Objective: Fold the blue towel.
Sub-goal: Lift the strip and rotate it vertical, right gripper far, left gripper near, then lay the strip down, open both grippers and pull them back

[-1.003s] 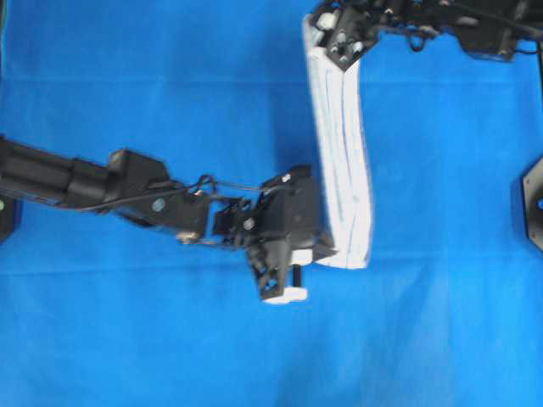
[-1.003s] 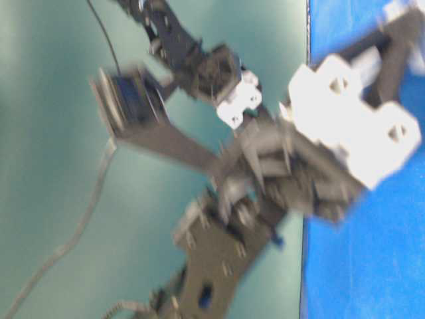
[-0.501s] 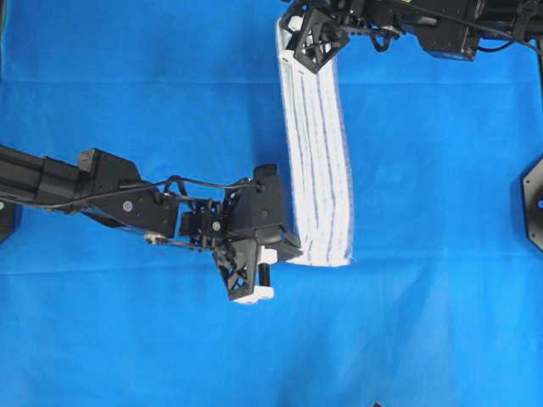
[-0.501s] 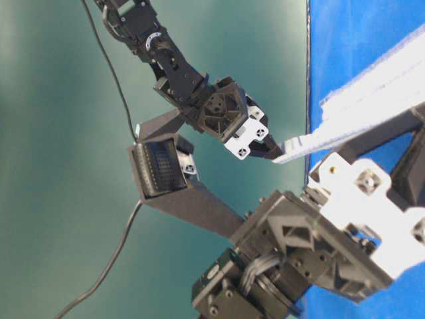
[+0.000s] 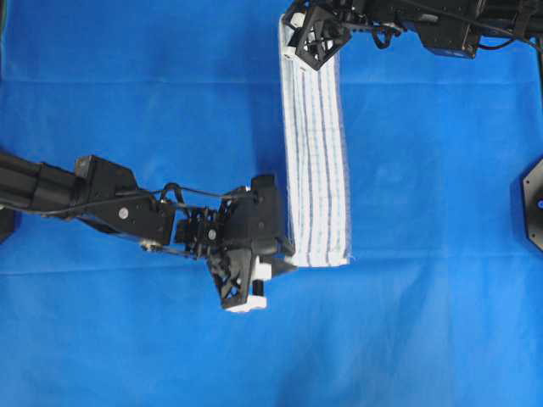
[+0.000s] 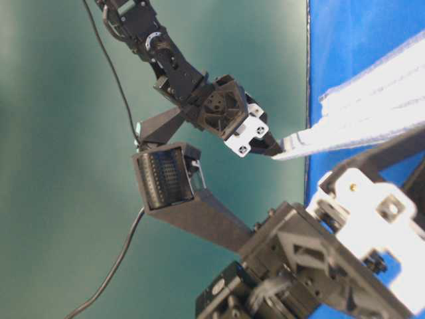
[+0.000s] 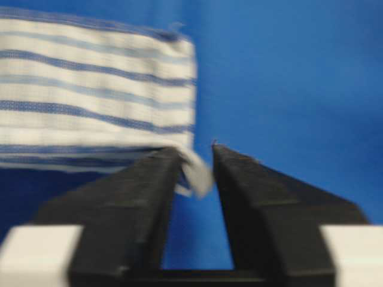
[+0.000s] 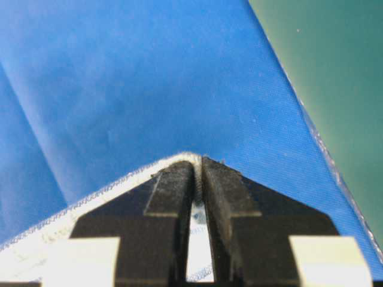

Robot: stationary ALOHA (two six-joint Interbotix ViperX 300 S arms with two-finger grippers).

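The towel (image 5: 316,161) is held folded into a long narrow strip above the blue sheet (image 5: 127,85); right claw (image 5: 301,42) pinches its far end; left claw (image 7: 197,170) stands apart, loose around the near corner; crosswise folding remains.

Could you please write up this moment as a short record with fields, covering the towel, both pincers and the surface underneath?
towel: blue towel, folded into a long narrow strip, held lengthwise above the blue sheet
towel pattern: white with thin blue stripes
left pincer: at the strip's near end, jaws parted, a towel corner loosely between them
right pincer: at the strip's far end, jaws close together with the towel edge between them
fold state: narrow strip, not yet folded end to end
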